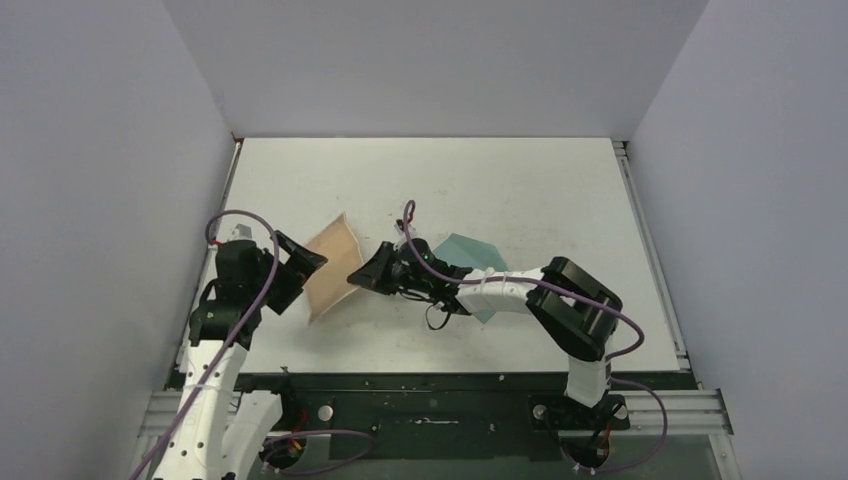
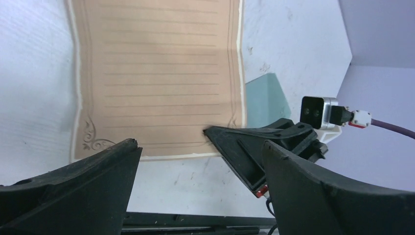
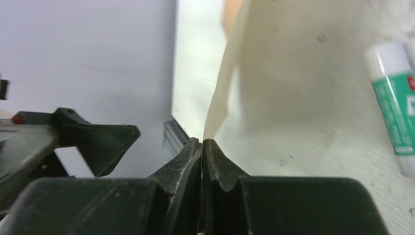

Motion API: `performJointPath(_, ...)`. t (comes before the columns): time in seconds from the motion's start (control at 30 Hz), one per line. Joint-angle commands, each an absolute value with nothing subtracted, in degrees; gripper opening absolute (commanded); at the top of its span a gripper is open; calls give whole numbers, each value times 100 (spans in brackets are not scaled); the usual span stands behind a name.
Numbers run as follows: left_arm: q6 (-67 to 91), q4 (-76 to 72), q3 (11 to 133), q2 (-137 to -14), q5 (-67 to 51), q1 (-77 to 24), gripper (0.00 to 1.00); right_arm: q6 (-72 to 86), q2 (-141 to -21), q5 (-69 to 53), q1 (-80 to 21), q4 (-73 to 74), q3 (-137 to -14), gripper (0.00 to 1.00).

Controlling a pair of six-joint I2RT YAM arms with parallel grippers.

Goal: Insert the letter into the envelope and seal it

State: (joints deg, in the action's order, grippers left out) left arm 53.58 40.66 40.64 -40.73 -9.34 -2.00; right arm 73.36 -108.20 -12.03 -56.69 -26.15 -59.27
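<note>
The tan-brown letter [image 1: 330,265] is held up in the air left of the table's middle, by one corner. My right gripper [image 1: 356,278] is shut on that corner. In the right wrist view the shut fingertips [image 3: 201,144] pinch the sheet [image 3: 222,83], seen edge-on. In the left wrist view the lined letter [image 2: 156,73] fills the top, and the right gripper's fingers [image 2: 235,139] hold its near right corner. My left gripper [image 2: 198,147] is open and empty just short of the letter's near edge; it also shows in the top view [image 1: 298,272]. The teal envelope [image 1: 466,252] lies flat, partly under the right arm [image 2: 264,98].
A white-and-green glue tube [image 3: 396,103] lies on the table at the right of the right wrist view. Grey walls close in the table on the left, back and right. A black rail [image 1: 430,385] runs along the near edge.
</note>
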Motion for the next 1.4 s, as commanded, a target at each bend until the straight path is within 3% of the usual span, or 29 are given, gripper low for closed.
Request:
performJointPath(0.0,4859,4227,4884,-4233,-712,-124,96,6657,-10164,-1728,-5337,-3266,-6159,5)
performJointPath(0.2,4109,3709,5695,-4741,-1273,-116,97,5431,-9474,-2680,-4681,-2754,-6244,5)
performJointPath(0.33,3213,3049,6141,-5198,-2271,-120,97,4097,-9114,-3860,-4118,-1767,-6475,5)
performJointPath(0.6,1889,2282,7358,-6378,-4336,-144,97,2242,-8342,-5046,-3613,127,-6846,5)
performJointPath(0.77,1357,1665,7657,-6807,-5332,-648,97,1188,-8152,-5366,-3659,1674,-7243,5)
performJointPath(0.93,401,820,7205,-6700,-5645,-1414,97,560,-7974,-5393,-3704,2686,-7559,5)
performJointPath(1.07,527,-596,6551,-6649,-6711,-1477,97,417,-7786,-5433,-3700,3000,-7697,5)
performJointPath(1.37,777,-323,7125,-7686,-7671,-1167,93,75,-7861,-5149,-3674,3617,-7999,5)
